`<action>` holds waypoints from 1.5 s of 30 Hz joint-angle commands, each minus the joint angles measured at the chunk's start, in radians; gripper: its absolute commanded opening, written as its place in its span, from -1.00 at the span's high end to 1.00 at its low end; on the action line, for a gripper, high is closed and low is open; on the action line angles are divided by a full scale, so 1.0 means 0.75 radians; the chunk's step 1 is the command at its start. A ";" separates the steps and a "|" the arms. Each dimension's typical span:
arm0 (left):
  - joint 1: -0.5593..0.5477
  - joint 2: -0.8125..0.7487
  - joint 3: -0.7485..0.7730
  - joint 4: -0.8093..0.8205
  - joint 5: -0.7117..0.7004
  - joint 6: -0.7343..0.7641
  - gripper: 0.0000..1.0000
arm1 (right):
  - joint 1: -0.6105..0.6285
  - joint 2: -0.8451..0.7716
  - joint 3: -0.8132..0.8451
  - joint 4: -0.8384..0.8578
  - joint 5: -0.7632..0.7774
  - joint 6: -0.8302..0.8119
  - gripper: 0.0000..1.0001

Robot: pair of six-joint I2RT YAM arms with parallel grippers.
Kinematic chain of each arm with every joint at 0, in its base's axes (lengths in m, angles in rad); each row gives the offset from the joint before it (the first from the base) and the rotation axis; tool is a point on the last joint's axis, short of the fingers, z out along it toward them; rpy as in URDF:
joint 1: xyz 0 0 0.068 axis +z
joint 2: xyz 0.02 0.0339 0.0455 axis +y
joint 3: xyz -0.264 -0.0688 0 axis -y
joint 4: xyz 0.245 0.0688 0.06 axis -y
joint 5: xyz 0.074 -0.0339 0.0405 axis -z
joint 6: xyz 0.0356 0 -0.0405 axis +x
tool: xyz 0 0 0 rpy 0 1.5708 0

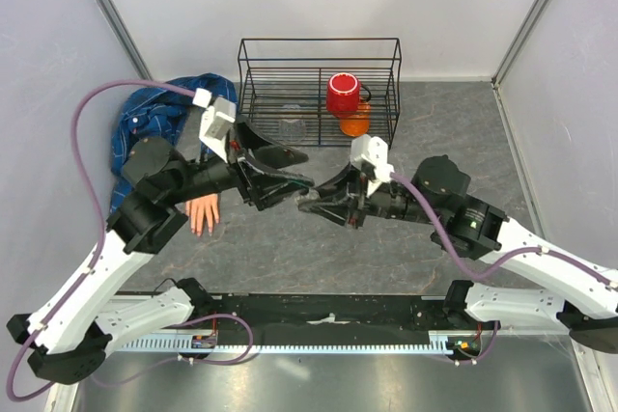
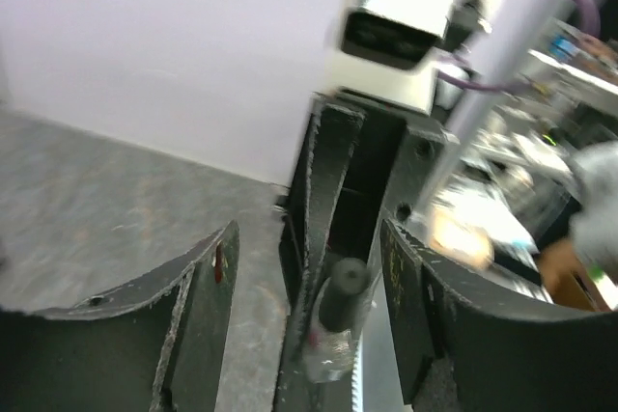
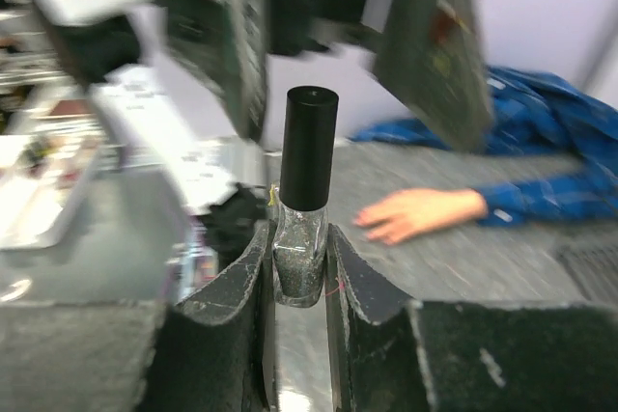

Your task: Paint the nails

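Right gripper: you have it clenched on the glass body of a small polish bottle. The bottle stands upright between the fingers, its black cap clear above them.
Left gripper: released. Your jaws stand apart on either side of the black cap; the wrist view is blurred but shows a gap on both sides.
Meeting place: your two grippers face each other tip to tip over the middle of the table, just near of the wire basket.
Fake hand: it lies on the left of the table, fingers pointing to the near edge, partly under your left arm and well left of the bottle.
Nails: at those fingertips, too small to make out.
Sleeve: blue plaid, bunched toward the far left.
Basket contents: a red cup with something orange just near it.
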State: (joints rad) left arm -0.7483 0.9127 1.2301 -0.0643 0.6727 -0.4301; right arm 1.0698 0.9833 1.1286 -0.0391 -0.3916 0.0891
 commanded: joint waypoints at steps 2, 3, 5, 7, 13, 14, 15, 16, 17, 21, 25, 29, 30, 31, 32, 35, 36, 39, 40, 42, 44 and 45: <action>0.000 -0.086 0.066 -0.258 -0.569 0.019 -0.29 | 0.007 0.072 0.131 -0.107 0.466 -0.108 1.00; 0.000 -0.088 0.068 -0.270 -0.602 0.009 -0.23 | 0.009 0.084 0.140 -0.122 0.491 -0.109 1.00; 0.000 -0.070 0.068 -0.282 -0.654 -0.009 -0.08 | 0.007 0.106 0.156 -0.122 0.552 -0.151 1.00; -0.002 -0.037 0.074 -0.287 -0.646 -0.016 -0.02 | 0.005 0.121 0.166 -0.122 0.577 -0.156 1.00; -0.002 0.039 0.092 -0.274 -0.578 -0.024 0.02 | 0.007 0.117 0.162 -0.122 0.620 -0.162 1.00; -0.002 0.055 0.092 -0.268 -0.570 -0.024 0.04 | 0.007 0.115 0.160 -0.120 0.620 -0.160 1.00; -0.002 0.063 0.096 -0.264 -0.558 -0.024 0.07 | 0.007 0.111 0.158 -0.120 0.622 -0.160 1.00; -0.002 0.070 0.094 -0.260 -0.543 -0.022 0.10 | 0.007 0.108 0.156 -0.118 0.622 -0.160 1.00; -0.002 0.076 0.094 -0.250 -0.531 -0.024 0.12 | 0.009 0.106 0.156 -0.118 0.622 -0.160 1.00; -0.002 0.090 0.096 -0.227 -0.488 -0.018 0.17 | 0.009 0.096 0.156 -0.116 0.600 -0.158 1.00; -0.002 0.096 0.080 -0.180 -0.384 -0.009 0.71 | 0.007 0.088 0.150 -0.109 0.551 -0.149 1.00; -0.002 0.092 0.025 -0.064 -0.042 -0.009 0.97 | 0.007 0.035 0.117 -0.065 0.355 -0.141 1.00; -0.002 0.090 0.013 0.034 0.049 -0.022 0.96 | 0.007 0.021 0.101 -0.056 0.288 -0.139 1.00; -0.002 0.088 -0.024 0.079 0.139 -0.040 0.97 | 0.007 0.008 0.093 -0.038 0.220 -0.127 1.00; -0.002 0.086 -0.047 0.167 0.286 -0.060 0.96 | 0.007 -0.010 0.087 -0.034 0.033 -0.123 1.00; 0.000 0.076 -0.112 0.406 0.481 -0.158 0.96 | 0.007 -0.027 0.078 0.044 -0.398 0.001 1.00; 0.000 0.076 -0.122 0.455 0.516 -0.209 0.97 | 0.007 -0.027 0.056 0.111 -0.475 0.073 1.00; 0.000 0.072 -0.143 0.648 0.600 -0.304 0.96 | 0.009 -0.027 -0.032 0.452 -0.697 0.386 1.00; 0.000 0.068 -0.145 0.707 0.612 -0.322 0.96 | 0.007 -0.027 -0.050 0.570 -0.707 0.435 1.00; 0.000 0.061 -0.139 0.720 0.621 -0.335 0.96 | 0.007 -0.027 -0.061 0.570 -0.683 0.448 1.00; 0.000 0.055 -0.114 0.665 0.619 -0.316 0.96 | 0.007 -0.029 -0.045 0.486 -0.648 0.403 1.00; 0.000 0.049 -0.104 0.626 0.606 -0.272 0.97 | 0.007 -0.027 -0.036 0.451 -0.605 0.350 1.00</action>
State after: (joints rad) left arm -0.7513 0.9409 1.1389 0.3710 1.0760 -0.6197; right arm 1.0576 0.9733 1.0843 0.1879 -0.7151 0.3122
